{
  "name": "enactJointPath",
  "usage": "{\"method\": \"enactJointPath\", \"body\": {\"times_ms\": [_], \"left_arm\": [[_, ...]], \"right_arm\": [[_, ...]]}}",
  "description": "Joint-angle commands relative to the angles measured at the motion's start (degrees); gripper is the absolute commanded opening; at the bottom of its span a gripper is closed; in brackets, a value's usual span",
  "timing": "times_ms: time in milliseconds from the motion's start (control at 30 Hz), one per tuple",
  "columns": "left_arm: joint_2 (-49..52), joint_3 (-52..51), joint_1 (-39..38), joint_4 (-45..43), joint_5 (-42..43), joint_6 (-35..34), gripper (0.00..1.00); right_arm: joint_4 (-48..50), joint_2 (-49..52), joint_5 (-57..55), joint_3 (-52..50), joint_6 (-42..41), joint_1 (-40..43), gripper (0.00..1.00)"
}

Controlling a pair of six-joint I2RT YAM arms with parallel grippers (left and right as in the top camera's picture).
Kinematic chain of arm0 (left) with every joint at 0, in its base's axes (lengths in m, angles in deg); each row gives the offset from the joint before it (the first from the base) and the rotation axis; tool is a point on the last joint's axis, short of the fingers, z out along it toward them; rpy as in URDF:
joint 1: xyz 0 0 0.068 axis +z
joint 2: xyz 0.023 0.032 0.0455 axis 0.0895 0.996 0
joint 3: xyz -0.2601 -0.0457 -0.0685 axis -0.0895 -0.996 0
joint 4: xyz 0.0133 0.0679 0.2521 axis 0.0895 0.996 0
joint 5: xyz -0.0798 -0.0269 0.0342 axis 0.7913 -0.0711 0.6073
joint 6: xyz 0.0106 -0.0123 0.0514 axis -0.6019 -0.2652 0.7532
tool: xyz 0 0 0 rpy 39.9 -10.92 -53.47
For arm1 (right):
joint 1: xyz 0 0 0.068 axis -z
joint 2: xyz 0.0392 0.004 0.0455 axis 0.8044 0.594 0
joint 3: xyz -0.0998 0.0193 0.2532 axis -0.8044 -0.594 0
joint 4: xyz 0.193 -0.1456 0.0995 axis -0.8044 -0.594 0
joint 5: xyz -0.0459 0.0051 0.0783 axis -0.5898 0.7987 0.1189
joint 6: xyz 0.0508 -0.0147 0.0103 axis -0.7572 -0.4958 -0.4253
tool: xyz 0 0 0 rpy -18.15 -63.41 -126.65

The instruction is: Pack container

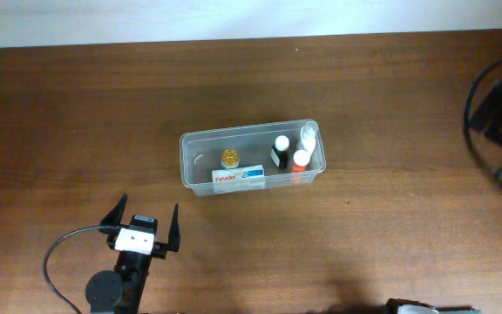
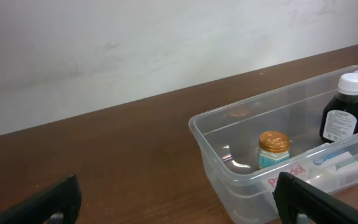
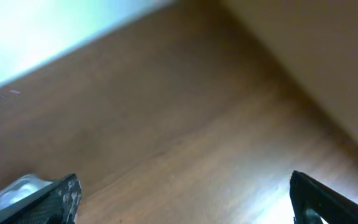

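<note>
The clear plastic container (image 1: 200, 139) sits at the table's middle. Inside it lie a white Panadol box (image 1: 239, 177), a small jar with a gold lid (image 1: 230, 158), a dark bottle with a white cap (image 1: 280, 152), an orange-red bottle with a white cap (image 1: 300, 163) and a clear white bottle (image 1: 308, 135). The container also shows in the left wrist view (image 2: 207, 127), with the jar (image 2: 273, 148) and dark bottle (image 2: 345, 109). My left gripper (image 1: 145, 222) is open and empty, in front of and left of the container. My right gripper (image 3: 185, 199) is open over bare table.
The brown wooden table (image 1: 390, 105) runs to a white wall at the back. Black cables and gear (image 1: 499, 113) sit at the right edge. The left arm's cable (image 1: 59, 253) loops at the front left.
</note>
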Motion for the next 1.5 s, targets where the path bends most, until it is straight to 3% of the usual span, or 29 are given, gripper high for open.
{"method": "enactJointPath", "body": {"times_ms": [0, 133, 267, 500, 933, 1200, 1467], "left_arm": [[-0.66, -0.17, 0.28, 0.24, -0.26, -0.52, 0.99], [-0.66, -0.17, 0.28, 0.24, -0.26, -0.52, 0.99], [-0.66, -0.17, 0.28, 0.24, -0.26, -0.5, 0.99], [-0.66, -0.17, 0.28, 0.24, -0.26, -0.52, 0.99], [-0.66, -0.17, 0.28, 0.26, -0.26, -0.5, 0.99], [-0.66, -0.17, 0.28, 0.24, -0.26, -0.52, 0.99], [-0.66, -0.17, 0.28, 0.24, -0.26, -0.52, 0.99]], "right_arm": [[0.39, -7.96, -6.43, -2.21, 1.01, -8.28, 0.98], [3.08, -17.46, -5.22, -9.38, 0.72, -10.05, 0.98], [18.84, -31.52, 0.63, -25.66, 2.12, -10.03, 0.99], [43.34, -52.59, 22.69, -57.68, 22.88, -9.29, 0.98], [87.08, -69.61, 34.84, -100.85, 21.07, -7.54, 0.99], [98.6, -73.99, 32.15, -114.75, 15.78, -7.5, 0.98], [98.53, -75.36, 26.91, -119.27, 13.57, -7.5, 0.98]]}}
